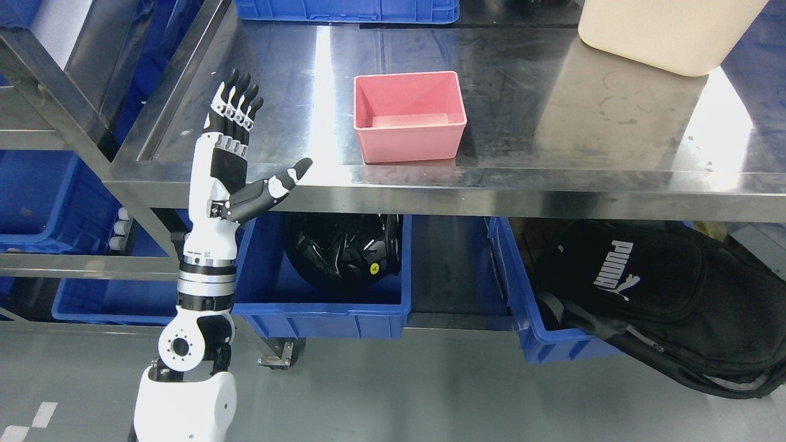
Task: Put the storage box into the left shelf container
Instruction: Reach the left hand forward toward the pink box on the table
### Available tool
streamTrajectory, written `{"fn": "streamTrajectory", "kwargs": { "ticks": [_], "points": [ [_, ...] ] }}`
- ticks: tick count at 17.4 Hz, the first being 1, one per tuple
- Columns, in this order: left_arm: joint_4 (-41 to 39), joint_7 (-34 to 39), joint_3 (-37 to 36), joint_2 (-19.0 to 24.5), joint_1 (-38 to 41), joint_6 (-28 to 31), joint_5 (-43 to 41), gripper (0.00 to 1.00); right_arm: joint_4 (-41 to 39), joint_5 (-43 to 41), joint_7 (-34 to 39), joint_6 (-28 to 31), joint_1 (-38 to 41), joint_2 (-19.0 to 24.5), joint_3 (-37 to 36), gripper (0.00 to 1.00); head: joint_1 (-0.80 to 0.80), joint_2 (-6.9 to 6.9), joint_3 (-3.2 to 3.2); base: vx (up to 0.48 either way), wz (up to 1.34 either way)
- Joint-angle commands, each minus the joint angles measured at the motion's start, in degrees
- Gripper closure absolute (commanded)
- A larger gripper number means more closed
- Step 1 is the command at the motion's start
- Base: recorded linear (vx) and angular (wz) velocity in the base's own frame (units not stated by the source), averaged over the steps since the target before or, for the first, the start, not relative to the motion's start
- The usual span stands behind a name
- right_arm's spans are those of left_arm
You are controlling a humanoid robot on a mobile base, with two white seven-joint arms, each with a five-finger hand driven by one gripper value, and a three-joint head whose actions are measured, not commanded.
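A pink open-topped storage box (408,116) stands empty on the steel table top (552,129), near its front edge. My left hand (245,144) is raised at the table's front left edge, to the left of the box and apart from it. Its fingers (236,101) are straight and point up, the thumb (279,184) sticks out to the right, and it holds nothing. Blue bins (37,202) sit on the steel shelf rack at the far left. My right hand is out of view.
A cream plastic container (663,31) stands at the table's back right, a blue crate (347,9) at the back. Under the table, a blue bin (319,301) holds a black helmet (341,248) and another holds a black backpack (663,294).
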Motion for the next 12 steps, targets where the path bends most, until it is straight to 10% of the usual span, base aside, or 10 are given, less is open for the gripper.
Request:
{"fn": "streamTrajectory", "kwargs": {
  "ticks": [1,6,12],
  "points": [
    [-0.1,-0.2,-0.2,1.0,0.3,0.1,0.0,0.00,-1.0,0.1,0.0,0.0,0.5,-1.0,-0.3,0.00,0.00,0.00,0.00,0.000,0.00],
    [0.4,-3.8,7.1,1.0,-8.2,3.0,-1.2,0.00,-1.0,0.1,0.0,0.0,0.5,-1.0,-0.3,0.00,0.00,0.00,0.00,0.000,0.00],
    [8.0,-33.4,5.3,6.2,-27.6,18.3,-16.2,0.00,-1.0,0.1,0.0,0.0,0.6,-1.0,-0.3,0.00,0.00,0.00,0.00,0.000,0.00]
  ]
}}
